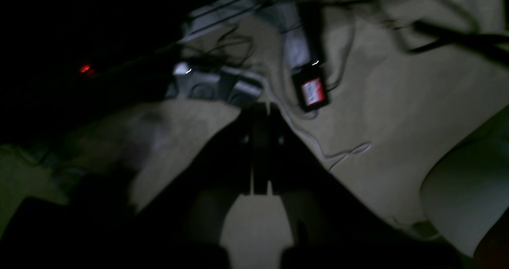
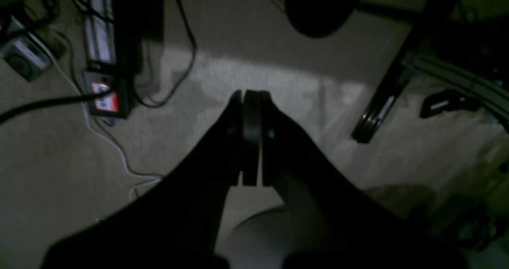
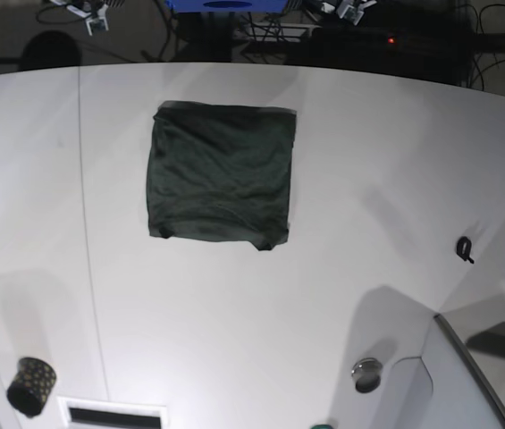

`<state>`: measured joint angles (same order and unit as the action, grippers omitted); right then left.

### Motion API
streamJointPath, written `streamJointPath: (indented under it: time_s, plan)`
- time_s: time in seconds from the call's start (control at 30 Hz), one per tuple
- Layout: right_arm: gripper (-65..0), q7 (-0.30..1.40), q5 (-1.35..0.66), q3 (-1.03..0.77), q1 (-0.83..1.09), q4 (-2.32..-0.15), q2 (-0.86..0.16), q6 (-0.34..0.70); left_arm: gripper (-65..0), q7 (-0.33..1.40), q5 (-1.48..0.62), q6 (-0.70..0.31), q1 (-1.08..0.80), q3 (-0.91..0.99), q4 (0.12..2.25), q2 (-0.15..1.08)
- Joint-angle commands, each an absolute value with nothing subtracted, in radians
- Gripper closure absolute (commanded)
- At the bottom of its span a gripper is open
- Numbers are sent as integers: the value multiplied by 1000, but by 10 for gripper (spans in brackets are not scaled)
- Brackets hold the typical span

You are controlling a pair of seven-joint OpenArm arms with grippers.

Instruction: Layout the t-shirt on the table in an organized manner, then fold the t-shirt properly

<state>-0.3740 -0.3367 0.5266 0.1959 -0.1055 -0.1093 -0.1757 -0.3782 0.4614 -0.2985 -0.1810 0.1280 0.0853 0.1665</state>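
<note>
Base view: the shirt (image 3: pixel 221 173) lies folded into a neat dark green square on the table (image 3: pixel 368 206), toward its far edge and left of centre. A black gold-dotted cup (image 3: pixel 31 386) stands at the near left corner; what it holds cannot be seen. A small black clip (image 3: pixel 464 248) lies well apart on the right. Neither arm reaches over the table. Both wrist views look down at a dim carpeted floor strewn with cables; the left gripper (image 1: pixel 260 147) and right gripper (image 2: pixel 250 137) each have their jaws pressed together, holding nothing.
</note>
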Motion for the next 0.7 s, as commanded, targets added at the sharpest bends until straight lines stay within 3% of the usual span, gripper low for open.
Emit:
streamJointPath:
  time_s: [0.0, 0.3, 0.67]
  plan:
    - [-6, -374, -340, 527, 217, -102, -117, -183, 0, -384, 467, -303, -191, 127, 84, 177]
    - [-8, -378, -340, 358, 213, -105, -119, -183, 0, -387, 470, -300, -179, 127, 90, 193]
    - [-8, -378, -338, 352, 216, -177, -127, -183, 0, -387, 470, -300, -140, 125, 122, 189]
